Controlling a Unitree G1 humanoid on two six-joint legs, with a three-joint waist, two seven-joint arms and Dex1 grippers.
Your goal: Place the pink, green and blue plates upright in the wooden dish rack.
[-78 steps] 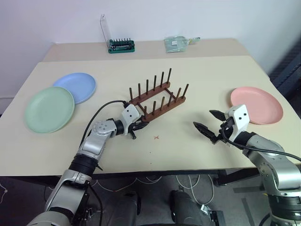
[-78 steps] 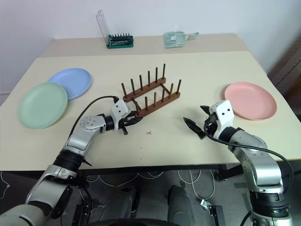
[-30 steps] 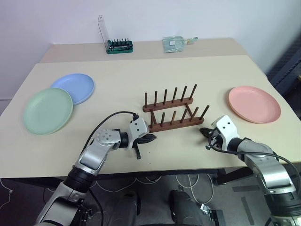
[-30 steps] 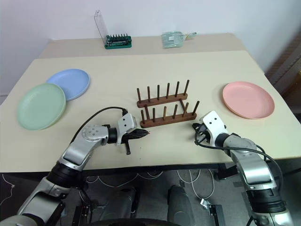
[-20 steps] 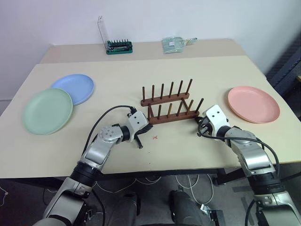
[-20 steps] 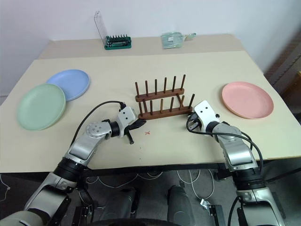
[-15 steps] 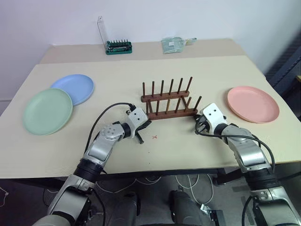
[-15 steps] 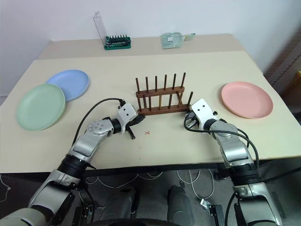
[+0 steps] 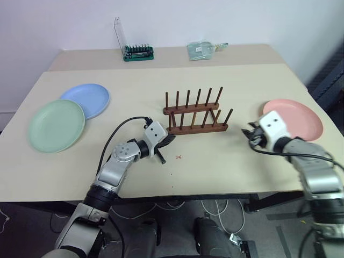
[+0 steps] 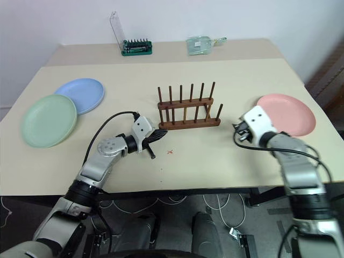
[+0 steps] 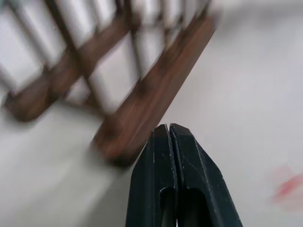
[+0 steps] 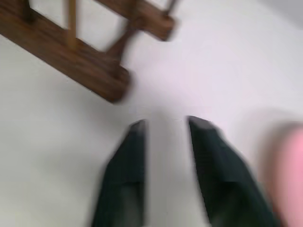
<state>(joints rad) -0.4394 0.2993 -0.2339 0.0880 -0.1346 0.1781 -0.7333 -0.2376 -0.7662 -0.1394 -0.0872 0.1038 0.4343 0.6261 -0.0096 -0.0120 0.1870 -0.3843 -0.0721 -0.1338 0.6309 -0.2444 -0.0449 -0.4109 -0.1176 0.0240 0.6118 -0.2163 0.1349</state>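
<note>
Looking across the beige table (image 9: 226, 80), you have the small dark reddish-brown wooden dish rack (image 9: 194, 114) standing near the middle, its two rails running side to side, each with a row of thin upright pegs, all of them bare. Bare tabletop lies all around it: in front toward the near edge, behind it up to the seam where a second table begins, and on both sides.

Your round salmon-pink plastic plate (image 9: 296, 118) lies flat near the right edge, well apart from the rack. The pale mint-green plate (image 9: 56, 124) and the light-blue plate (image 9: 87, 99) lie flat near the left edge, the green one overlapping the blue one's near rim.

Your left gripper (image 11: 169, 128) has its black fingers pressed together with nothing between them, the tips just beside the left end of the rack's front rail. Your right gripper (image 12: 165, 124) has its fingers parted and holds nothing; it sits between the rack's right end and the pink plate, close to the plate's rim.

A small red cross (image 9: 179, 157) marks the table in front of the rack.
</note>
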